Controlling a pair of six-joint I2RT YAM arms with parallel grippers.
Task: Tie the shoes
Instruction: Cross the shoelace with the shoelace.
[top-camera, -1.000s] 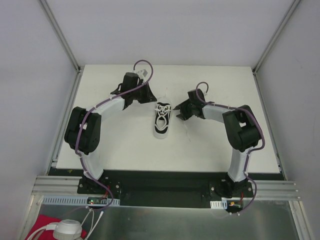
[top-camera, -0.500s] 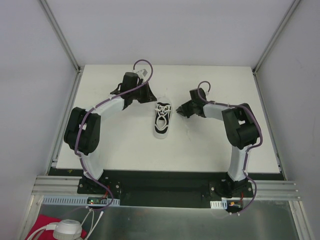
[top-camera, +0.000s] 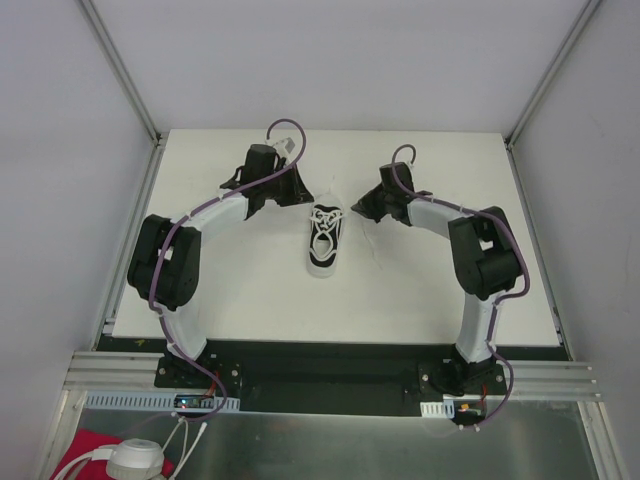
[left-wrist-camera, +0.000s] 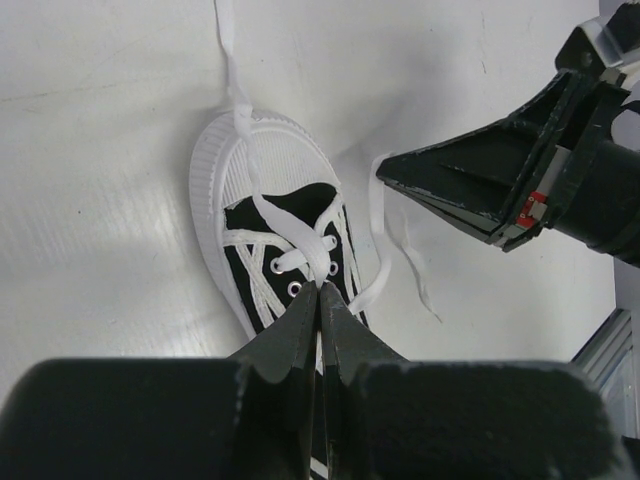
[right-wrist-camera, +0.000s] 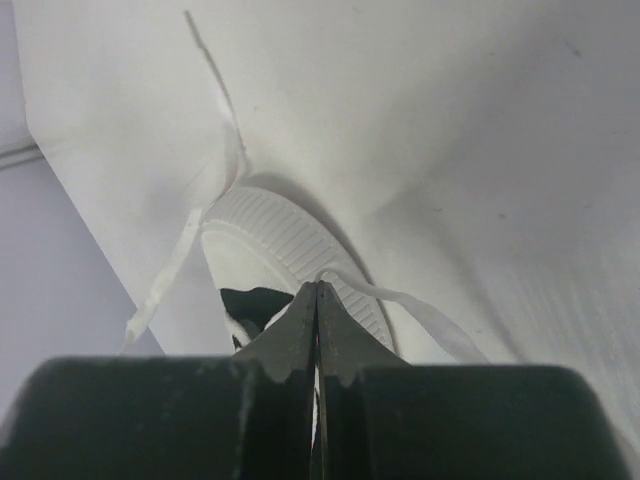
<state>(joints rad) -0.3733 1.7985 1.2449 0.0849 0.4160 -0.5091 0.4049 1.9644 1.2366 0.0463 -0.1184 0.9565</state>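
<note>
Your right claw (right-wrist-camera: 317, 285) is closed, and a white lace (right-wrist-camera: 420, 305) runs out from its tips, so it looks pinched there. Your left claw (left-wrist-camera: 320, 288) is closed too, its tips right over the lacing, but it is not clear whether it grips anything. Between them the black sneaker (top-camera: 323, 245) lies on the table (top-camera: 240, 290), toe pointing far, with a second lace strand trailing beyond the toe

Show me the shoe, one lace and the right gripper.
shoe (top-camera: 323, 243): top view, laced upper.
lace (left-wrist-camera: 245, 140): left wrist view, strand crossing the white rim.
right gripper (left-wrist-camera: 390, 180): left wrist view, closed fingertips.
</note>
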